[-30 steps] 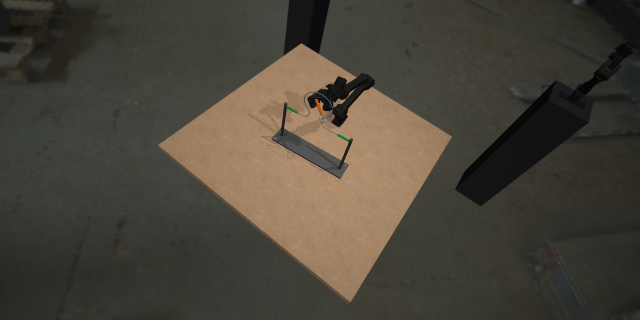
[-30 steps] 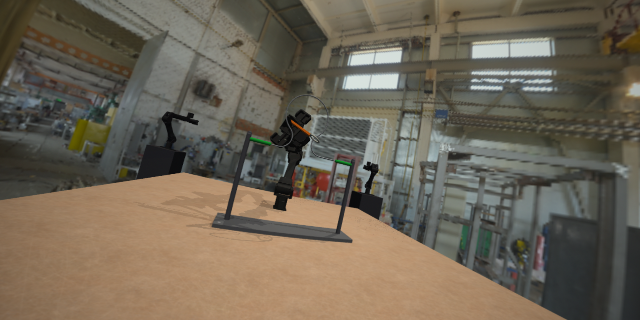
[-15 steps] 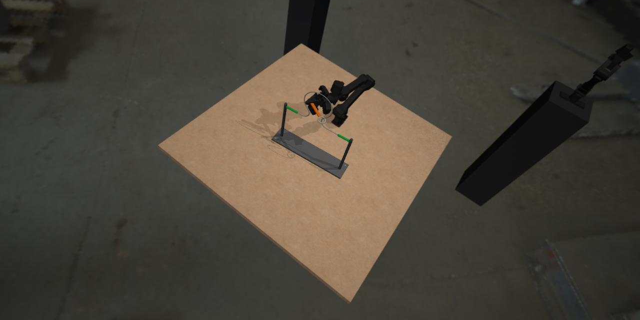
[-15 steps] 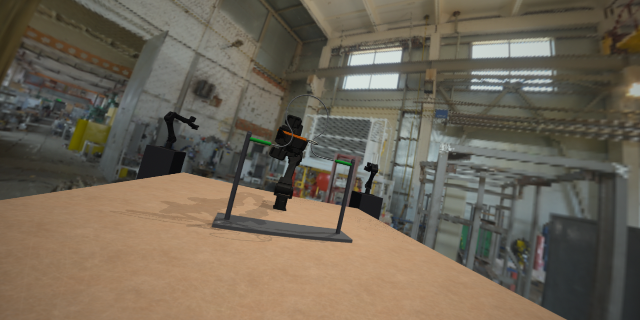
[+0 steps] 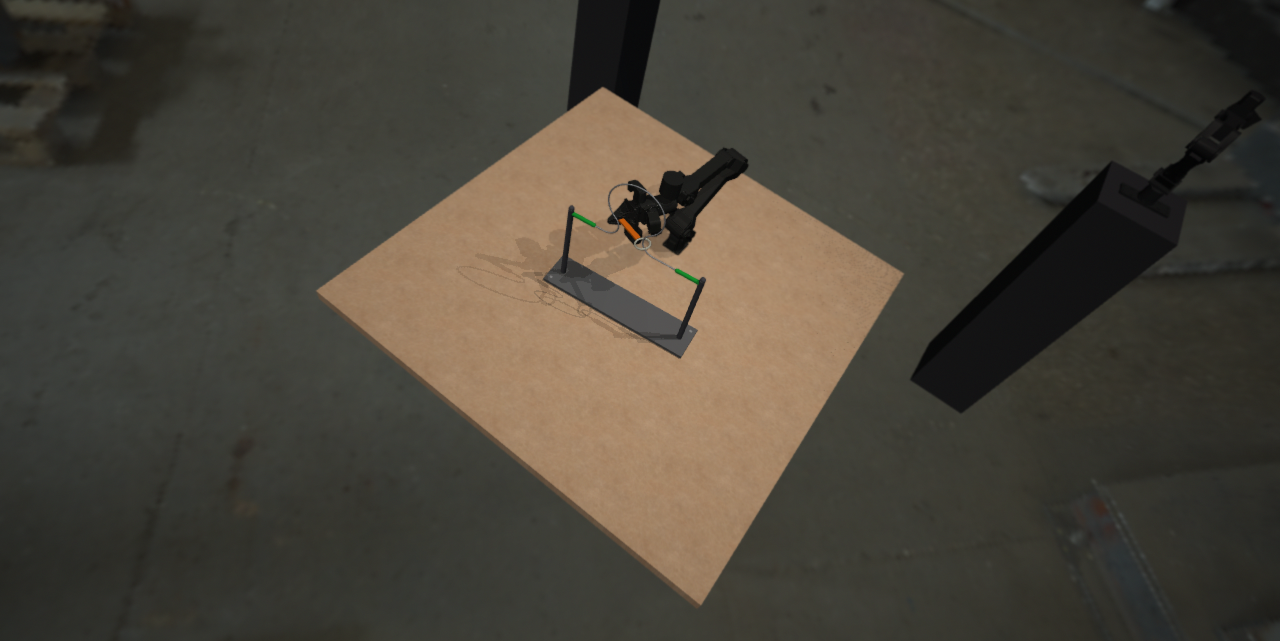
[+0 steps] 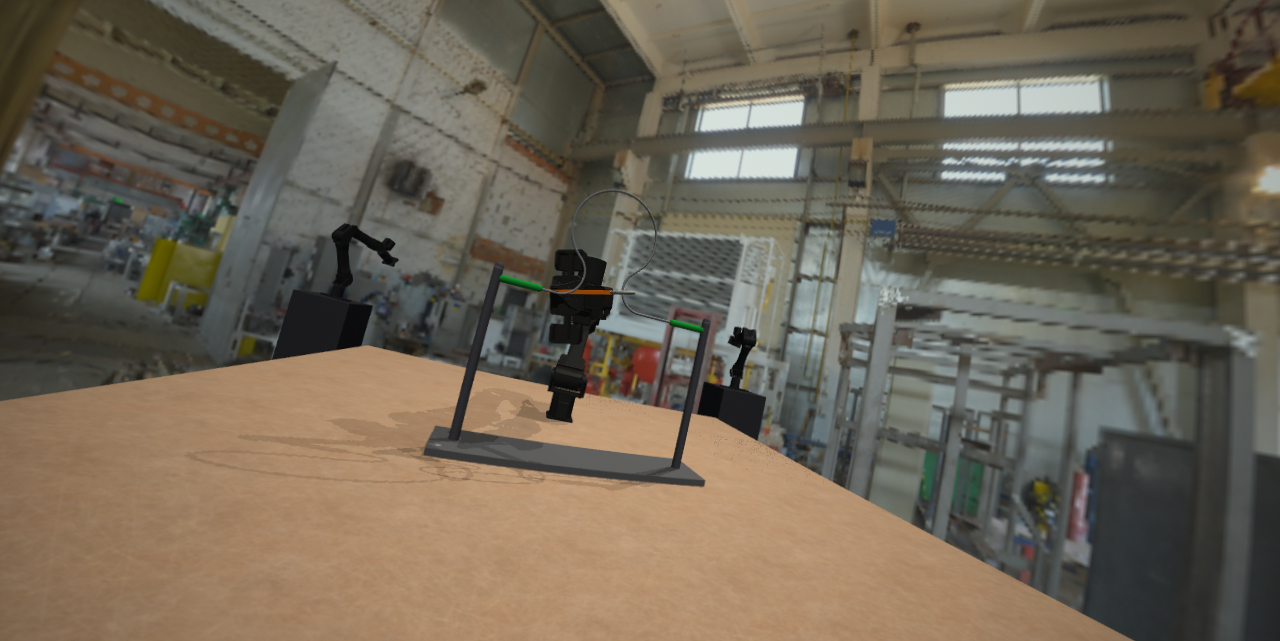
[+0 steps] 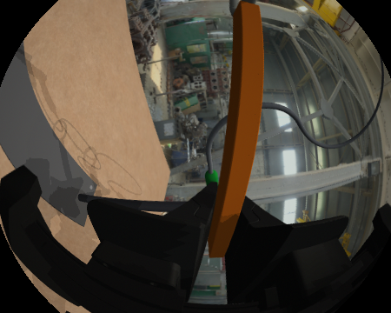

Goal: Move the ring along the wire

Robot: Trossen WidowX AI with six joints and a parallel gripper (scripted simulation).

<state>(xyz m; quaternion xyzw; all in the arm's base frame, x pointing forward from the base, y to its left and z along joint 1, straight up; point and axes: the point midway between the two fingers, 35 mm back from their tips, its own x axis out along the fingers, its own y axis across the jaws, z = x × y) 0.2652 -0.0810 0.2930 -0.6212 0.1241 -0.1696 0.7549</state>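
Observation:
The orange handle [image 5: 630, 229] [image 6: 590, 291] [image 7: 248, 100] is clamped in my gripper [image 5: 623, 223] [image 7: 219, 188], which is shut on it near its far end. The ring [image 5: 639, 238] [image 6: 624, 292] is at the grey wire [image 5: 663, 260] [image 6: 614, 190] [image 7: 326, 145], by the lower right bend of the loop; it appears edge-on in the exterior view, and whether it touches the wire is too small to tell. The left green part [image 5: 583, 220] [image 6: 520, 282] and right green part [image 5: 688, 276] [image 6: 686, 325] adjoin the posts. In the wrist view the ring is mostly cut off.
The left post [image 5: 567, 241] [image 6: 476, 350] and right post [image 5: 691, 309] [image 6: 691, 395] stand on a dark base [image 5: 626, 295] [image 6: 563, 456] on the wooden table [image 5: 581, 422] [image 6: 358, 538]. The wire's large loop rises between them, and the arm stands behind it.

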